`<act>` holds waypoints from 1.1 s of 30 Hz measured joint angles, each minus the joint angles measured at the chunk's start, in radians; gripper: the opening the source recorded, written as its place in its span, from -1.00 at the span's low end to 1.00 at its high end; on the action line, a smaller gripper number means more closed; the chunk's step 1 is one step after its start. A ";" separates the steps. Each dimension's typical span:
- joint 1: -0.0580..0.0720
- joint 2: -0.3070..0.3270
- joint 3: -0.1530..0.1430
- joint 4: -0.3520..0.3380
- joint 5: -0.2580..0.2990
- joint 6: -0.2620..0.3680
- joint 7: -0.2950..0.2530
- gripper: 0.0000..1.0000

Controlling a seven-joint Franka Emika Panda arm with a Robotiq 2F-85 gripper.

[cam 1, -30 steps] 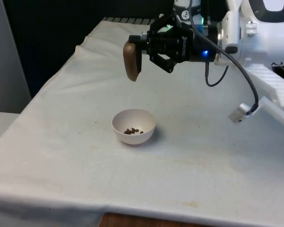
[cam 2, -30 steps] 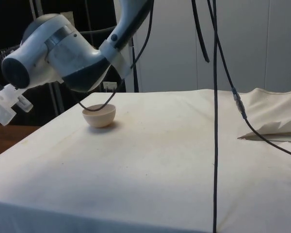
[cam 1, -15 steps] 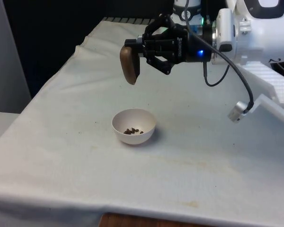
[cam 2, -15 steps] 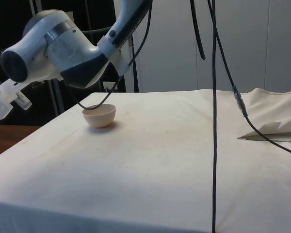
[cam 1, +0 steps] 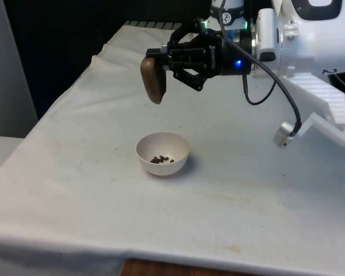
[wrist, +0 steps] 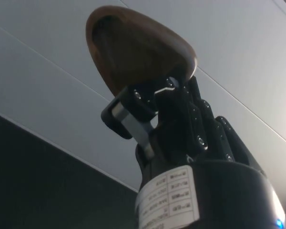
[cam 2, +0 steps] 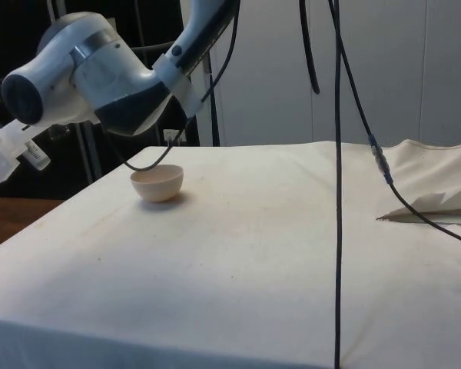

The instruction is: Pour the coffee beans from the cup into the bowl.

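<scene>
Beans in the bowl, cup aloft on its side

The gripper (cam 1: pixel 161 68) clamps the rim of the brown wooden cup (cam 1: pixel 152 79) and holds it in the air above the white bowl (cam 1: pixel 163 153), slightly toward the front view's left of it and well clear of its rim. The cup hangs tipped over, its long axis steep, and the wrist view looks into a seemingly empty mouth (wrist: pixel 128 52). Coffee beans (cam 1: pixel 159 159) lie in the bowl's bottom, so the pour looks done. The next move likely calls for righting the cup and setting it on the white cloth (cam 1: pixel 247 190) beside the bowl without knocking it.
</scene>
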 measured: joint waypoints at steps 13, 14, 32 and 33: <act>-0.021 -0.009 0.000 0.002 0.059 0.050 0.034 -1.00; -0.022 -0.010 0.000 0.002 0.063 0.054 0.037 -1.00; -0.044 -0.017 0.000 0.007 0.148 0.114 0.094 -1.00; -0.044 -0.017 0.000 0.007 0.148 0.114 0.094 -1.00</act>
